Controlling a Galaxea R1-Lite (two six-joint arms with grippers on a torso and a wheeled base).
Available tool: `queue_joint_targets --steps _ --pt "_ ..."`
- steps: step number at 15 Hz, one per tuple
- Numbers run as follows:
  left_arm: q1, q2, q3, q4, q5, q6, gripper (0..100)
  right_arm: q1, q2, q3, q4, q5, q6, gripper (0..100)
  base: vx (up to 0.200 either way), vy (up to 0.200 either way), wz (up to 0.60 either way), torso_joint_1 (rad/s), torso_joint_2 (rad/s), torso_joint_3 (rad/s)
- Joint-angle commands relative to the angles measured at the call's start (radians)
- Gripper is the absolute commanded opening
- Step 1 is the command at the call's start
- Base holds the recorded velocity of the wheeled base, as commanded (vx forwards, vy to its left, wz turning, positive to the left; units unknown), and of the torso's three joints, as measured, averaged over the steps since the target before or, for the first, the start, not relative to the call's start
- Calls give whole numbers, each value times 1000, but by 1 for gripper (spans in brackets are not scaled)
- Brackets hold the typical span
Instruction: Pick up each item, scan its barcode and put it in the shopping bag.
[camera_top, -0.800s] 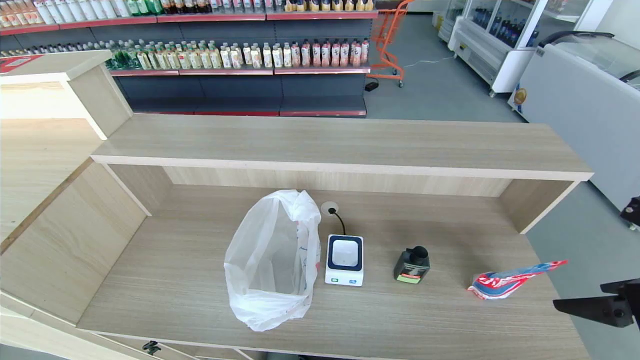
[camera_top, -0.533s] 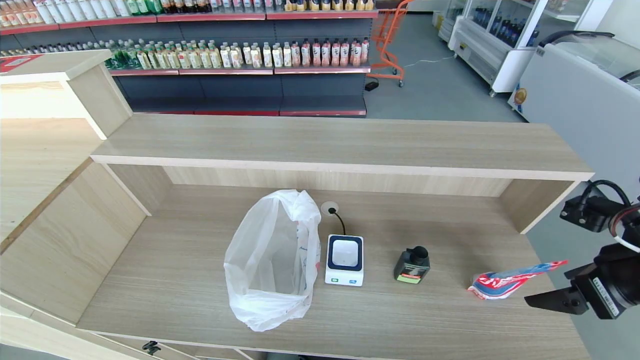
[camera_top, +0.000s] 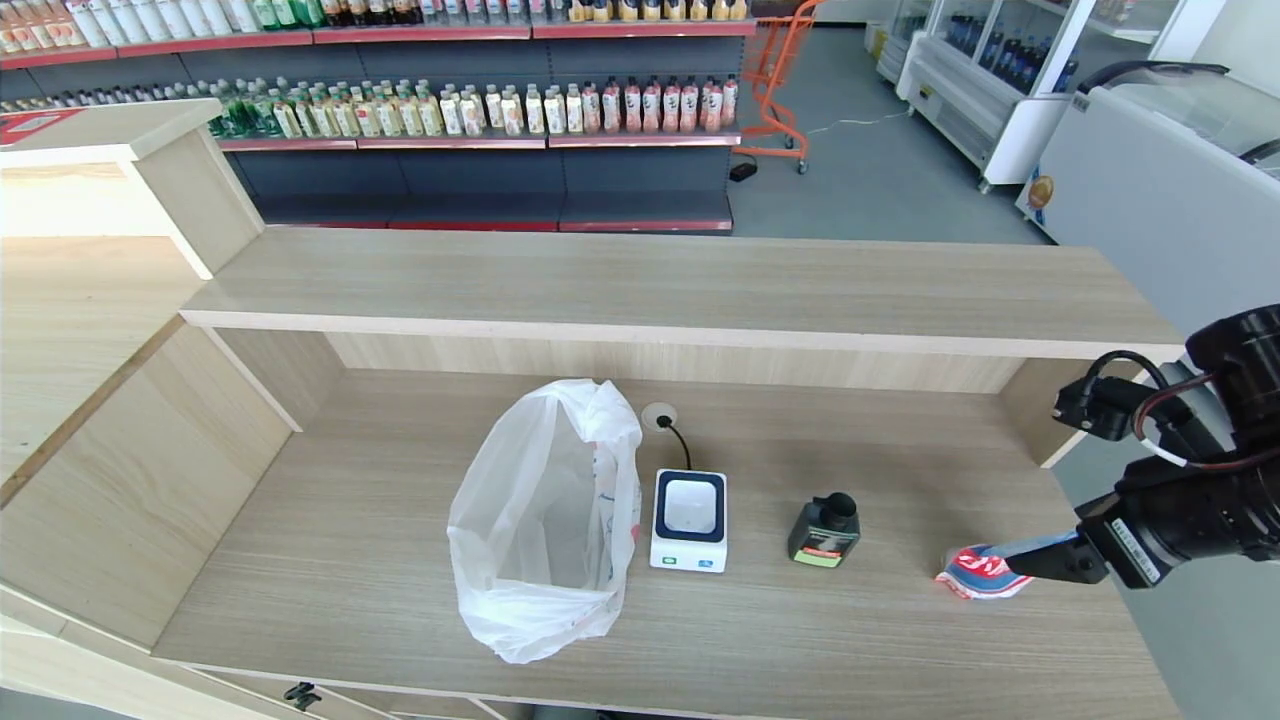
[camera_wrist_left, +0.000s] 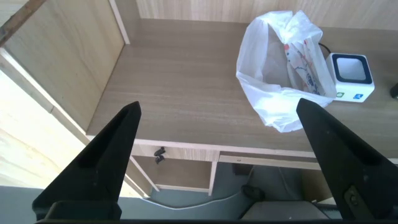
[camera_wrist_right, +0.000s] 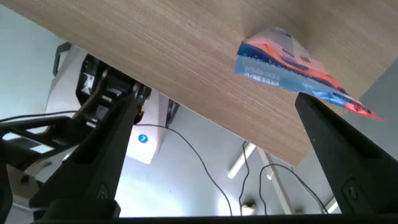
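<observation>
Packet (camera_top: 975, 573), red and blue, lies on the counter (camera_top: 350, 560) at 3 o'clock from the dark bottle (camera_top: 825, 530). The right gripper (camera_top: 1045, 558) hangs at the packet's 3 o'clock end, claw spread wide and holding nothing. The scanner (camera_top: 689, 518) stands at 9 o'clock from the bottle, with the shopping bag (camera_top: 545, 520) just beside it, again at 9 o'clock. The left gripper (camera_wrist_left: 219, 107), claw also wide, is well apart from the bag.

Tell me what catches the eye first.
A white translucent plastic shopping bag stands open on the wooden counter, beside a white square scanner with a dark blue frame. At the counter's right edge, the open right gripper hovers by a red, white and blue snack packet.
</observation>
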Motion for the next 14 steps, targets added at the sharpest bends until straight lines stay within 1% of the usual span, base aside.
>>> queue_joint_targets --steps 1,2,3,4,5,7,8,9,10,11,12,14 --pt "0 0 0 0 0 0 100 25 138 5 -105 2 -19 100 0 0 0 0 0 0" --pt "0 0 0 0 0 0 100 37 161 9 -130 4 -25 100 0 0 0 0 0 0" --pt "0 1 0 0 0 0 100 74 210 16 -199 4 -33 100 0 0 0 0 0 0" --pt "0 0 0 0 0 0 100 90 248 30 -263 4 -47 100 0 0 0 0 0 0" --pt "0 0 0 0 0 0 100 103 280 39 -320 4 -79 100 0 0 0 0 0 0" --pt "0 0 0 0 0 0 100 126 326 58 -385 4 -131 100 0 0 0 0 0 0" --pt "0 0 0 0 0 0 100 126 352 61 -411 4 -179 100 0 0 0 0 0 0" --pt "0 0 0 0 0 0 100 126 371 76 -464 6 -229 100 0 0 0 0 0 0" --pt "0 0 0 0 0 0 100 129 383 91 -506 7 -243 100 0 0 0 0 0 0" --pt "0 1 0 0 0 0 100 140 412 113 -575 12 -245 100 0 0 0 0 0 0" --pt "0 0 0 0 0 0 100 147 435 121 -618 33 -246 100 0 0 0 0 0 0" --pt "0 0 0 0 0 0 100 153 471 117 -647 58 -260 100 0 0 0 0 0 0"
